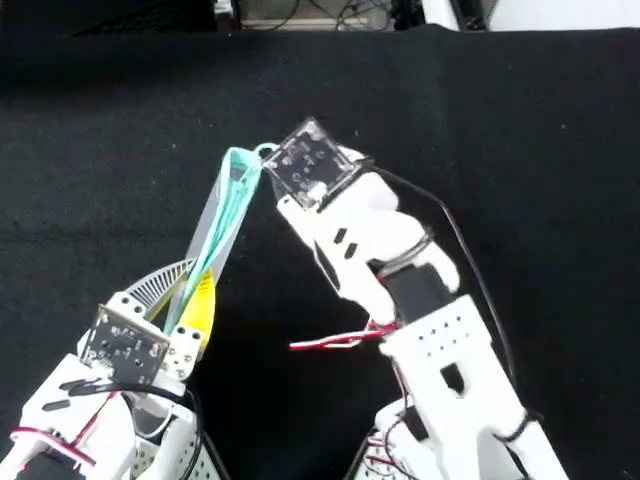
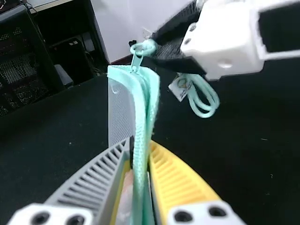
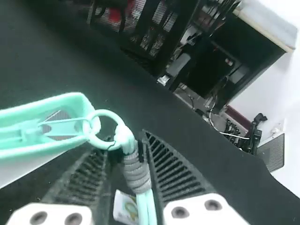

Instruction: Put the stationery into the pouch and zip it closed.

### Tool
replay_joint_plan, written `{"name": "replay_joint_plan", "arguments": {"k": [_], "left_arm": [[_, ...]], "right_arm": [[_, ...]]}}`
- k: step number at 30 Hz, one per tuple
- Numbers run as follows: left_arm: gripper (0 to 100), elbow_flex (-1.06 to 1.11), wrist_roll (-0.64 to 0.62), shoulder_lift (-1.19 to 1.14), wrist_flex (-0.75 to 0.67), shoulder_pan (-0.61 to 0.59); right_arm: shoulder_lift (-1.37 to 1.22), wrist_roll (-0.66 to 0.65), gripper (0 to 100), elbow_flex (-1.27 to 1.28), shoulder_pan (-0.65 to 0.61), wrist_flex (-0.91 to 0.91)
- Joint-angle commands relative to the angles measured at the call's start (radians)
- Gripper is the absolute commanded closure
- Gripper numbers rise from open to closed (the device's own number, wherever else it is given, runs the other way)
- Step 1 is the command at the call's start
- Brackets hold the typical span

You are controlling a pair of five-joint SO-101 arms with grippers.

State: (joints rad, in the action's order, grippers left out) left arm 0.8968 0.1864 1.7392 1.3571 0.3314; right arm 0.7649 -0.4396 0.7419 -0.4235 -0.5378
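Above the black tabletop [image 1: 500, 120], the high view has the pouch [image 1: 222, 215] stretched between both arms, a slim grey mesh strip edged with a mint zip. The left gripper [image 1: 185, 292] pinches its near end; the right gripper [image 1: 270, 160] is at its far end.

From the left wrist, ribbed grey and yellow fingers [image 2: 178, 180] press on the pouch, its zip meshed up to the slider [image 2: 137, 58]; the contents cannot be made out.

From the right wrist, black ribbed fingers [image 3: 171, 171] clamp the mint pull cord [image 3: 133, 171] tied to the slider's ring [image 3: 105, 127].
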Motion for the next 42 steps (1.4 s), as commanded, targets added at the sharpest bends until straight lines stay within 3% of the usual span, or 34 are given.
{"name": "replay_joint_plan", "arguments": {"k": [1,6,14,22,42], "left_arm": [[97,0.001,0.003,0.0,0.032,0.008],[97,0.001,0.003,0.0,0.032,0.008],[97,-0.001,0.003,0.0,0.032,0.008],[97,-0.001,0.003,0.0,0.032,0.008],[97,-0.001,0.003,0.0,0.032,0.008]], "right_arm": [[-0.008,-0.011,98.7,-0.045,0.055,0.028],[-0.081,-0.086,98.7,-0.048,0.078,0.035],[-0.349,-0.078,98.7,-0.188,0.215,0.081],[-0.506,-0.078,98.7,-0.302,0.224,0.064],[-0.661,-0.078,98.7,-0.3,0.253,0.071]]}}
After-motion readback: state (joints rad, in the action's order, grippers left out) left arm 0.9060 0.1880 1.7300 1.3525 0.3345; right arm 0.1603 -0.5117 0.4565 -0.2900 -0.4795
